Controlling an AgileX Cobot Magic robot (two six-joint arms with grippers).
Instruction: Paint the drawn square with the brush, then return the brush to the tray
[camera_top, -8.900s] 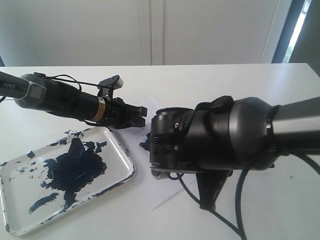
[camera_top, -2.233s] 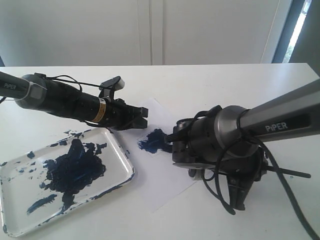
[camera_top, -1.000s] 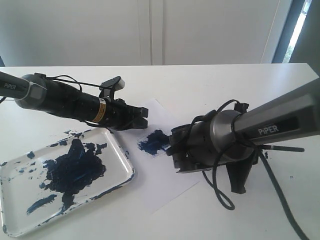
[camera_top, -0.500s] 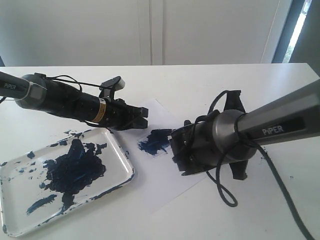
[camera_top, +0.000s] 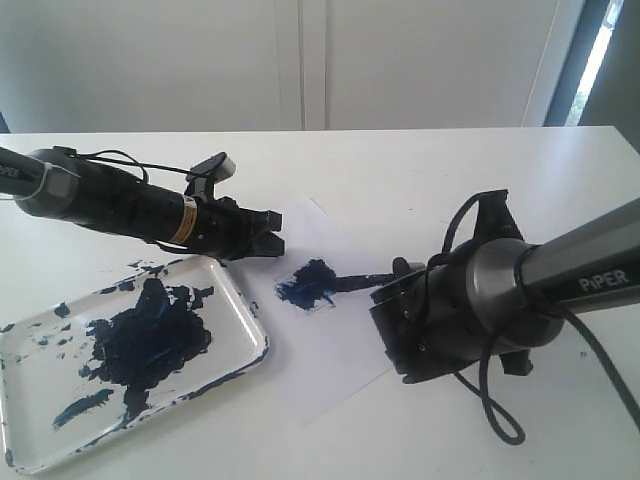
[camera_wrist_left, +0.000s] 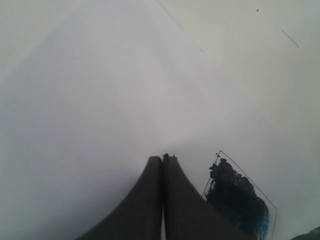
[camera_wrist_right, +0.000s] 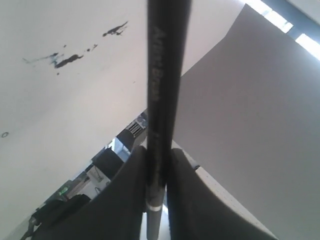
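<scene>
On the white paper sheet (camera_top: 320, 350) the drawn square (camera_top: 305, 285) is covered by a dark blue paint blot; its thin outline shows in the left wrist view (camera_wrist_left: 237, 200). The black brush (camera_top: 360, 280) lies low over the sheet with its tip on the blot. My right gripper (camera_wrist_right: 156, 152) is shut on the brush handle (camera_wrist_right: 162, 75). In the exterior view its fingers are mostly hidden behind the wrist. My left gripper (camera_top: 272, 232) is shut on nothing and hovers over the sheet's far left part, beside the square. The paint-smeared tray (camera_top: 235, 310) sits at the front left.
The right arm's black cable (camera_top: 490, 410) loops over the table in front of the wrist. Dark paint specks (camera_wrist_right: 67, 60) mark a white surface in the right wrist view. A white wall (camera_top: 300, 60) stands behind the table.
The right wrist has swung right, so the brush now shows lying across to the blot. The left arm has drawn back slightly to the left.
</scene>
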